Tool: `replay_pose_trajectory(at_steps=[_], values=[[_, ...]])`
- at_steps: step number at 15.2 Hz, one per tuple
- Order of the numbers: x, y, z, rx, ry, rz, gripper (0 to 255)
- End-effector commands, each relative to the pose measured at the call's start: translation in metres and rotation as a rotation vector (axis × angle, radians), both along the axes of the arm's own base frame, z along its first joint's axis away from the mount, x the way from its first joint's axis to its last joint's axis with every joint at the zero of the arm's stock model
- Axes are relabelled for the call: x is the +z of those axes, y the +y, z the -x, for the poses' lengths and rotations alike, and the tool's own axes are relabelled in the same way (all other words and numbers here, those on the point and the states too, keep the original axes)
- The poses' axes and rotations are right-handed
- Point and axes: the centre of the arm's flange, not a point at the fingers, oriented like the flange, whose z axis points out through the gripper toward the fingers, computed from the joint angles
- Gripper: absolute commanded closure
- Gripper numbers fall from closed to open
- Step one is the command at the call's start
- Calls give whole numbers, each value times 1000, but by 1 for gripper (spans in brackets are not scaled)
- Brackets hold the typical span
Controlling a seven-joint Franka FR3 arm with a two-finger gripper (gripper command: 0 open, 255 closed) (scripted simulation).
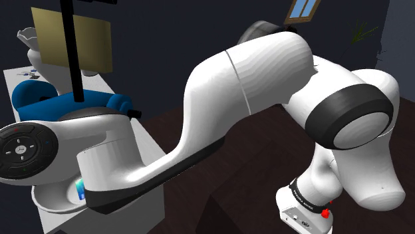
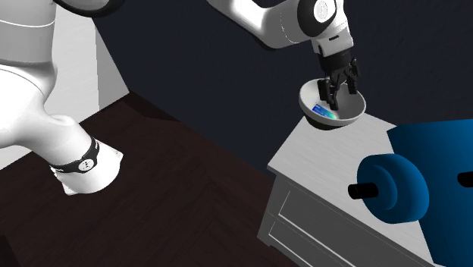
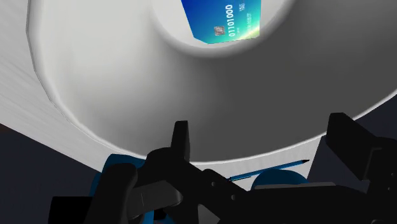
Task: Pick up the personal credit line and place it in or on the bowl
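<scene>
The gripper (image 3: 264,143) hangs over the mouth of the bowl (image 3: 114,70). Its two black fingers (image 3: 181,143) stand wide apart with nothing between them. In the second exterior view the gripper (image 2: 338,91) points straight down, its tips reaching about to the rim of the bowl (image 2: 352,112).

The bowl is pale grey and rounded. The credit card (image 3: 222,19) lies flat on its bottom, clear of the fingers, and is blue shading to green with white digits printed on it. The second exterior view shows the card (image 2: 326,112) as a small bright patch low inside the bowl. In the shoulder view the card (image 1: 81,191) is a blue sliver just under the arm's forearm, inside the bowl (image 1: 56,199).

The bowl stands at a corner of the cabinet (image 2: 318,171), close to the end edge of the top. The cabinet is light grey and has drawer fronts on its side.

Farther along the same top lies a blue cylindrical object (image 2: 394,190) with a short black stub at its end, well apart from the bowl.

Beyond the cabinet's far end, the shoulder view shows a tan panel (image 1: 73,40) and a white fixture (image 1: 30,40). A dark wooden floor (image 2: 174,197) lies beside the cabinet.
</scene>
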Motion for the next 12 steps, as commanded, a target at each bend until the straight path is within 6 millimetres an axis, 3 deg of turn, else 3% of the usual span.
replay_pose_trajectory(at_steps=[1,4,12], values=[[11,0,7,0,0,0,0],[42,1,27,0,0,0,0],[42,1,27,0,0,0,0]])
